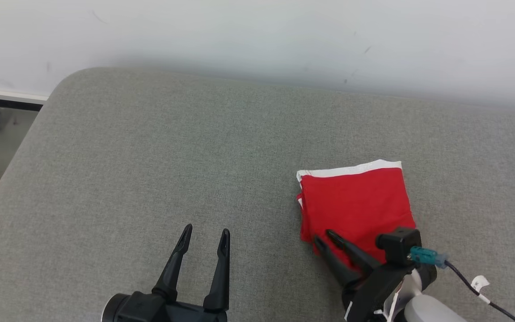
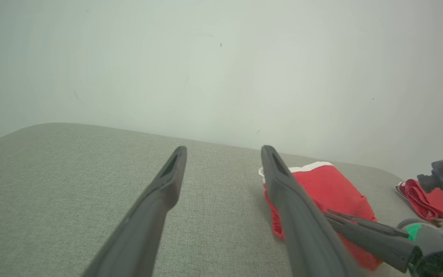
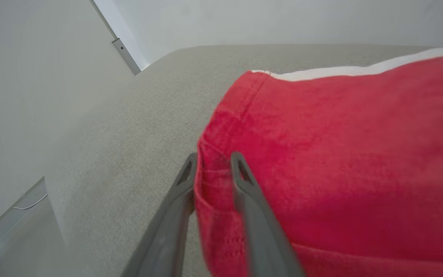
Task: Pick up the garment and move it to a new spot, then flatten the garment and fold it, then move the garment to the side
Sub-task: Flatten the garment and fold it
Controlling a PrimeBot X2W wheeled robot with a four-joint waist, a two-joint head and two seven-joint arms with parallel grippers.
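while my left gripper rests over the grey cushion with fingers wide apart, my right gripper straddles a corner of the folded red garment. its fingers stand narrowly apart; whether they pinch the cloth, i cannot tell.

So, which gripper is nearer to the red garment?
Right. The right gripper has its fingers either side of the red garment at its near left corner; the left gripper is open above the grey cushion, to its left.
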